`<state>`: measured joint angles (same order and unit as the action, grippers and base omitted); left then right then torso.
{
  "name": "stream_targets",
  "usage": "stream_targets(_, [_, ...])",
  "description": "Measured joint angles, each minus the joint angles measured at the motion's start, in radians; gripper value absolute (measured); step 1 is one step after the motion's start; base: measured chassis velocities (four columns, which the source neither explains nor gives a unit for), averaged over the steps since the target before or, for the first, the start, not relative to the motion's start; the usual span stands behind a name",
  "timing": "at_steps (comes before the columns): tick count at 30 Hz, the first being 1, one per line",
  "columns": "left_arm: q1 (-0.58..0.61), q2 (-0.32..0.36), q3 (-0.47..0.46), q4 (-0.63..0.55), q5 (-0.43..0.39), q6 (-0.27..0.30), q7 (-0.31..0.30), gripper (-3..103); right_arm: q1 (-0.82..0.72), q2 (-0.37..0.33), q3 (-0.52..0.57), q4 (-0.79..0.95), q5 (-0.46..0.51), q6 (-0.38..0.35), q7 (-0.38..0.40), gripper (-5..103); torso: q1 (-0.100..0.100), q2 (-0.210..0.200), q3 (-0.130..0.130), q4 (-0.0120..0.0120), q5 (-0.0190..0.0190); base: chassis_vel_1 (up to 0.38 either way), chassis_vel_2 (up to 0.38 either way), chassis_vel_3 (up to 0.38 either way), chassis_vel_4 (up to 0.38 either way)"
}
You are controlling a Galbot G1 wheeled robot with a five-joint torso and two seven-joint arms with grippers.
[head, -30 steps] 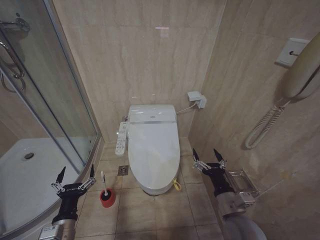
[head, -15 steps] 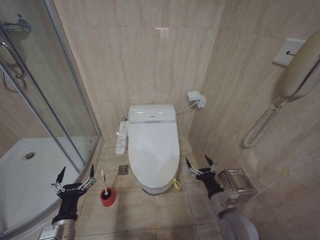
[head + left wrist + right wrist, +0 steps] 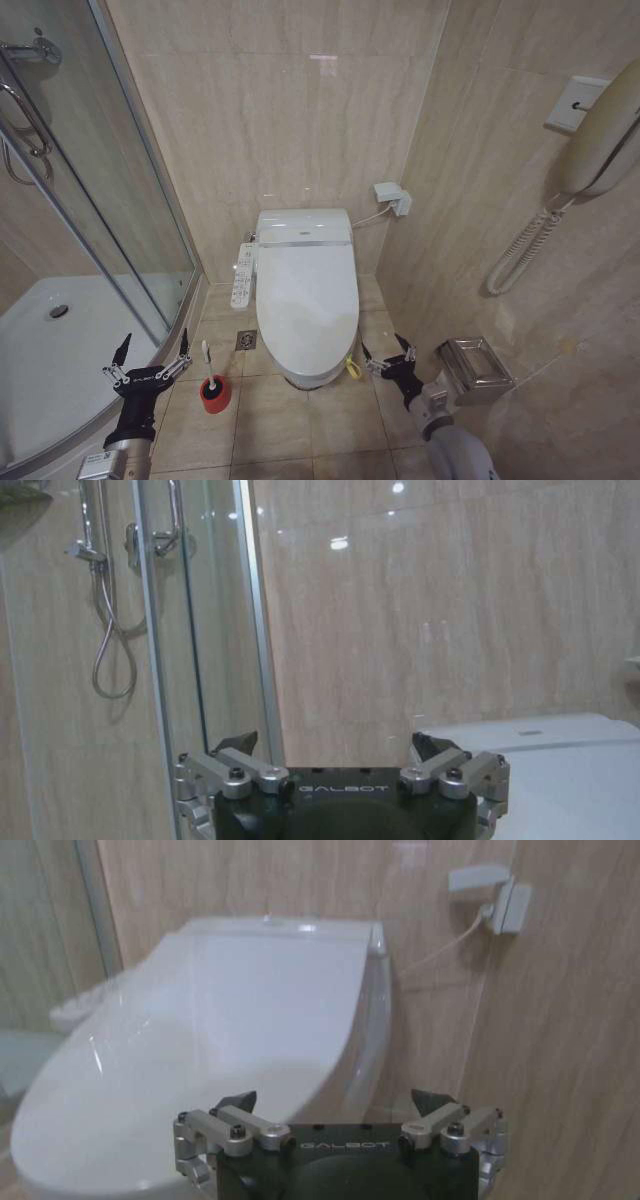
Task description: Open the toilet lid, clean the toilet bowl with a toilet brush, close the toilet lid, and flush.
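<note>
The toilet lid (image 3: pixel 307 295) (image 3: pixel 230 1027) lies shut over the toilet bowl (image 3: pixel 310 378), so the basin's inside is hidden. A yellow-green band (image 3: pixel 352 368) hangs at the lid's front right edge. The toilet brush (image 3: pixel 207 362) stands in its red holder cup (image 3: pixel 214 396) on the floor left of the toilet. My right gripper (image 3: pixel 384 349) (image 3: pixel 332 1100) is open, low beside the toilet's front right, close to the band, with nothing in it. My left gripper (image 3: pixel 153 343) (image 3: pixel 335 741) is open and empty, just left of the brush.
A white control panel (image 3: pixel 243 277) juts from the toilet's left side. The glass shower door (image 3: pixel 120 200) and white shower tray (image 3: pixel 60 350) are on the left. On the right wall hang a metal paper holder (image 3: pixel 475 368) and a phone handset (image 3: pixel 605 140). A floor drain (image 3: pixel 246 341) sits by the toilet.
My right gripper has come down and leftward, from beside the paper holder to the toilet's front right near the band. The left arm has held still.
</note>
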<state>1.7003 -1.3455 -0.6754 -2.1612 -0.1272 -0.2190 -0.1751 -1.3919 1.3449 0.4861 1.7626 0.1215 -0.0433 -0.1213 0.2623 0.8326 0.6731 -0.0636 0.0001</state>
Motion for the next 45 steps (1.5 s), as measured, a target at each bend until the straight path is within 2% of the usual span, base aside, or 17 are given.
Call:
stream_targets(22, [0.000,0.000,0.000,0.000,0.000,0.000,0.000,100,0.111,-0.057,-0.122,-0.221,-0.064,0.012,0.021,100,0.000,0.000,0.000,-0.0001,-0.0001,0.000,0.000,0.000,0.000])
stream_targets(45, [0.000,0.000,0.000,0.000,0.000,0.000,0.000,100,0.202,-0.020,-0.175,-0.377,-0.146,0.035,0.033,100,0.000,0.000,0.000,0.0000,-0.0002,0.000,0.000,0.000,0.000])
